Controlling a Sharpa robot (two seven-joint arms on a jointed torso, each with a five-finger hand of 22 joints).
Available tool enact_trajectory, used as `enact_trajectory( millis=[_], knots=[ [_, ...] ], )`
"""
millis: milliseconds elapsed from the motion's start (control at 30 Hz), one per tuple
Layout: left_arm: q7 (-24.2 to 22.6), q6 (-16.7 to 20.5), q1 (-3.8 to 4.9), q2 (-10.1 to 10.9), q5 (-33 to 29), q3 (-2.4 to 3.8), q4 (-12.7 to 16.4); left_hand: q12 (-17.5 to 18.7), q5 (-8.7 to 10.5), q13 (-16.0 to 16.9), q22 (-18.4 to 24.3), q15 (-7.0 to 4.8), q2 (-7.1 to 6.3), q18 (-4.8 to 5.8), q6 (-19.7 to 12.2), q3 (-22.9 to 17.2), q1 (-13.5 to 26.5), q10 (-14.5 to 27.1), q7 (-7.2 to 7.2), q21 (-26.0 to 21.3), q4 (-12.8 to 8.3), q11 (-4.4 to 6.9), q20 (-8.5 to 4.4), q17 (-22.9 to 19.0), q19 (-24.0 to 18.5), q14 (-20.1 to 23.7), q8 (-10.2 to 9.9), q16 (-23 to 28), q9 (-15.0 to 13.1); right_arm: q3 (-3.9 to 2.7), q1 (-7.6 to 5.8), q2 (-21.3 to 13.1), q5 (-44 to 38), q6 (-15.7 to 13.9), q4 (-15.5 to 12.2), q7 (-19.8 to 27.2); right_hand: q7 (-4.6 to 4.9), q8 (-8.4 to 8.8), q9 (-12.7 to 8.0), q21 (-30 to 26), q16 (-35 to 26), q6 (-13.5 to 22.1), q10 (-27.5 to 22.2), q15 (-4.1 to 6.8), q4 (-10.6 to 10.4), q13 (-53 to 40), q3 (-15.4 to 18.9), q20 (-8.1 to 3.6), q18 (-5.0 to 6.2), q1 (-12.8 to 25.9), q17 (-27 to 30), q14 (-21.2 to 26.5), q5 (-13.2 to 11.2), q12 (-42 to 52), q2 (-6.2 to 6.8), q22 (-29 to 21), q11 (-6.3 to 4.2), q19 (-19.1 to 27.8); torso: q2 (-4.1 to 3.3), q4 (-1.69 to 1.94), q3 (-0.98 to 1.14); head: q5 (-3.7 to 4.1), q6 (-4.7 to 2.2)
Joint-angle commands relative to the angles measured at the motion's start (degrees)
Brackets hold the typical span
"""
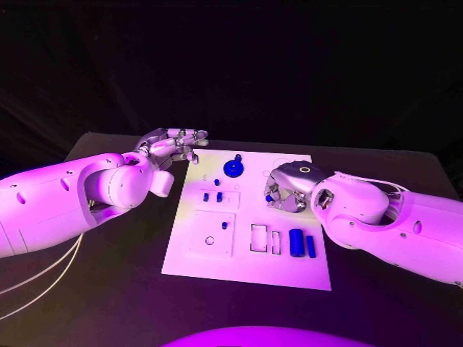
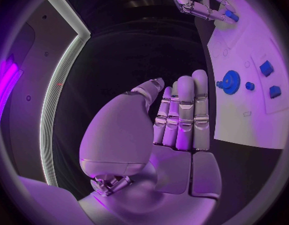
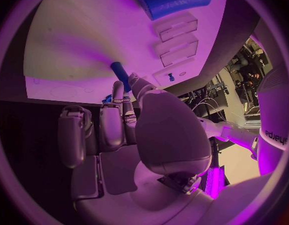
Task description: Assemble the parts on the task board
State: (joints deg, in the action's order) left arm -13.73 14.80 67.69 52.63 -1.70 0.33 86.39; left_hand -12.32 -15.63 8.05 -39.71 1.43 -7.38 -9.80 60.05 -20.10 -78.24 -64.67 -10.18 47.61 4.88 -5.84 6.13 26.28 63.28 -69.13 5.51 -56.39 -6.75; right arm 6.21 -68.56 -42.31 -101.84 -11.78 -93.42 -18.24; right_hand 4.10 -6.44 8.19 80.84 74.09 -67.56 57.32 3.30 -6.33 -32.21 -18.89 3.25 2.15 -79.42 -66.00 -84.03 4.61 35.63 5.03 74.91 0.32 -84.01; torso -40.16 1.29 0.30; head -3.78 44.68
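Note:
The white task board (image 1: 242,262) lies in the middle of the black table. My right hand (image 1: 289,186) hovers over the board's right side and pinches a small blue peg (image 3: 119,73) between thumb and finger. My left hand (image 1: 172,144) hangs by the board's far left corner with straight fingers (image 2: 184,110) and holds nothing. A blue gear (image 1: 233,168) stands near the board's far edge, beside the left hand. Two small blue blocks (image 1: 213,196) sit below the gear. Two blue cylinders (image 1: 302,243) lie at the near right.
An empty rectangular slot (image 1: 259,237) and a round hole (image 1: 210,240) sit in the board's near half, with one small blue piece (image 1: 224,225) above them. Bare black table (image 1: 106,289) surrounds the board. White cables (image 1: 28,282) trail from my left arm.

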Motion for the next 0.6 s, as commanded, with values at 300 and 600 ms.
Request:
enact_trajectory(
  millis=[300, 600],
  knots=[
    [0.14, -1.08, 0.01, -0.05, -0.04, 0.02, 0.01, -0.15, 0.07, 0.03, 0.07, -0.12, 0.69, -0.77, -0.56, 0.28, -0.04, 0.47, 0.02, -0.37, 0.02, -0.04, 0.30, -0.12, 0.12, 0.42, -0.03, 0.34, 0.09, -0.03, -0.02, -0.88, -1.46, 0.52, -0.31, -0.47, -0.58, -0.89, 0.75, 0.13, 0.17, -1.45, -0.41, 0.41, 0.80, 0.13, -0.95, -0.65, -0.46, -1.37, -0.03, -2.03, 0.32, 0.28, -1.22, 12.87, -0.06, -3.32, -0.02, -0.01, 0.01, 0.14, -0.04],
    [0.30, -1.08, 0.01, -0.01, -0.04, 0.02, -0.05, -0.15, 0.07, 0.03, 0.08, -0.12, 0.68, -0.77, -0.59, 0.30, -0.03, 0.50, 0.02, -0.39, 0.03, -0.05, 0.30, -0.12, 0.12, 0.43, -0.03, 0.35, 0.09, -0.03, -0.01, -2.36, -0.49, 0.59, -1.02, -0.65, 0.18, -0.33, 1.26, -0.82, -0.55, -0.58, -2.08, -0.38, 0.92, 3.07, -2.28, -0.21, -0.32, -0.13, 0.95, -1.79, 0.29, -3.33, -0.75, 12.64, 0.96, -3.02, -0.03, -0.03, 0.07, 0.19, 0.00]
  ],
)
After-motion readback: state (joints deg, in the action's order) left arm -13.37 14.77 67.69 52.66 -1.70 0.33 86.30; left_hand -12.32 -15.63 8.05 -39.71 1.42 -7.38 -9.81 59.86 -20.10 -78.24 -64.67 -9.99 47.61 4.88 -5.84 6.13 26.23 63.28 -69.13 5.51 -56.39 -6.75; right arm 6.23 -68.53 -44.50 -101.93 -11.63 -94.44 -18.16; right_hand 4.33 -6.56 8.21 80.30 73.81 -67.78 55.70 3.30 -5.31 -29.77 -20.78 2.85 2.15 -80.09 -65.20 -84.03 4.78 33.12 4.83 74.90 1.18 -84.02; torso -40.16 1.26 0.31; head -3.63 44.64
